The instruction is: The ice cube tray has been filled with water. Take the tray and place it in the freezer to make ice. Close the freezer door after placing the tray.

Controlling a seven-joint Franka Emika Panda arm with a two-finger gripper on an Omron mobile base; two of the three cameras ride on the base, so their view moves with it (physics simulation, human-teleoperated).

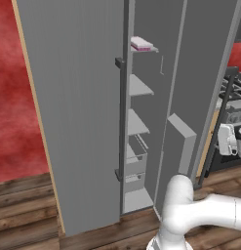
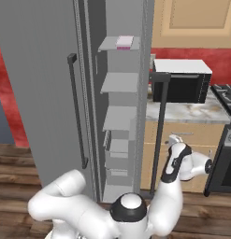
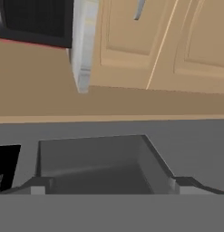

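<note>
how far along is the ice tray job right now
Done: the tray already lies on the top shelf inside the freezer. In hand: nothing is held; the gripper is open and sits by the freezer door, near its bar handle. Left: that door stands wide open, swung out to the right, so it has yet to be pushed shut.

No readable text, labels, brands, numbers or signs on any surface.
</note>
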